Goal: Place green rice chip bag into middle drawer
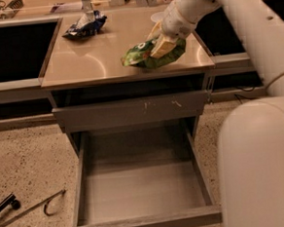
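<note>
The green rice chip bag (147,55) is crumpled at the front right of the tan counter top (89,60). My gripper (163,44) comes down from the upper right and is shut on the bag's right part, holding it at or just above the counter surface. Its tan fingers (163,47) press into the bag. The middle drawer (138,194) is pulled wide open below the counter, and its grey floor is bare. My white arm covers the drawer's right front corner.
A dark blue and silver snack bag (84,24) lies at the back left of the counter. A shut grey drawer front with pale scratches (132,111) sits above the open drawer. A black tool and a thin wire hook (27,209) lie on the speckled floor at left.
</note>
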Robot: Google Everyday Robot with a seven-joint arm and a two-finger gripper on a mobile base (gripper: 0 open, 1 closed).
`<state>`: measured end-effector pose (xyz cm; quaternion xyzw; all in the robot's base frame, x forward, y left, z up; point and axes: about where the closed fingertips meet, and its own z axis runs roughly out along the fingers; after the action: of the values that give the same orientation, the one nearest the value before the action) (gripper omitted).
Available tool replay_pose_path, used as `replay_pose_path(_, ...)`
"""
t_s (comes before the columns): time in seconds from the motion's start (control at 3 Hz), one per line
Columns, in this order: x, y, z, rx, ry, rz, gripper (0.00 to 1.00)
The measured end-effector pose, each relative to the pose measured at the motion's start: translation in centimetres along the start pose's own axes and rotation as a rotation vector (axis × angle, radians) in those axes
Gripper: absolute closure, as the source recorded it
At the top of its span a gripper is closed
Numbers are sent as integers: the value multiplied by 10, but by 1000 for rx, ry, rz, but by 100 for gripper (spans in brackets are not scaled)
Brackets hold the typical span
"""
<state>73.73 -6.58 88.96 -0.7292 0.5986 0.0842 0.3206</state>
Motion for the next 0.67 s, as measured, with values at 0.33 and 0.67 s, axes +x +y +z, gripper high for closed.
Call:
replay_pose_path(0.33, -20, 36, -63, 72, -68, 12, 100)
replay_pose_path(0.67, -39, 90, -92, 85, -140, 19, 100)
